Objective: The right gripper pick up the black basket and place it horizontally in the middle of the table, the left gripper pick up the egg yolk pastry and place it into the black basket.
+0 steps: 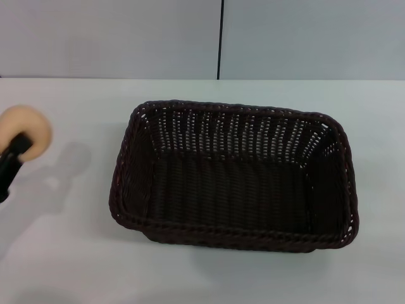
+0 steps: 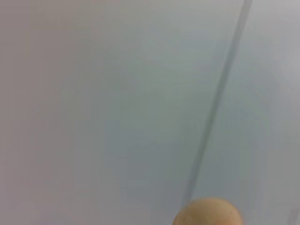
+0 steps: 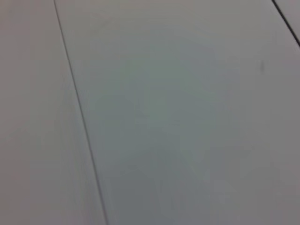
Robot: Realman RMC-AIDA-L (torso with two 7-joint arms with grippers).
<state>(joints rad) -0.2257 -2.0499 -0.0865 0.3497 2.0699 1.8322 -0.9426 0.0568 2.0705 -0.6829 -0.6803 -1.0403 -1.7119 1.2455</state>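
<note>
left gripper (image 1: 19, 147) jaws clamped on pastry (image 1: 26, 130), lifted off table (image 1: 76, 253), basket (image 1: 234, 237) well apart, right gripper unseen

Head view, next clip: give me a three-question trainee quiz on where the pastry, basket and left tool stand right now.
1. True or false: the egg yolk pastry already lies inside the black basket.
2. Which tool holds the pastry? A) the left gripper B) the right one C) neither
3. Fill in: the basket stands on the table with its long side running ____ across the head view.

Key
1. False. The pastry is up off the table at the head view's left edge, apart from the basket, which holds nothing.
2. A. The right tool is out of view.
3. Sideways (horizontally).
</note>
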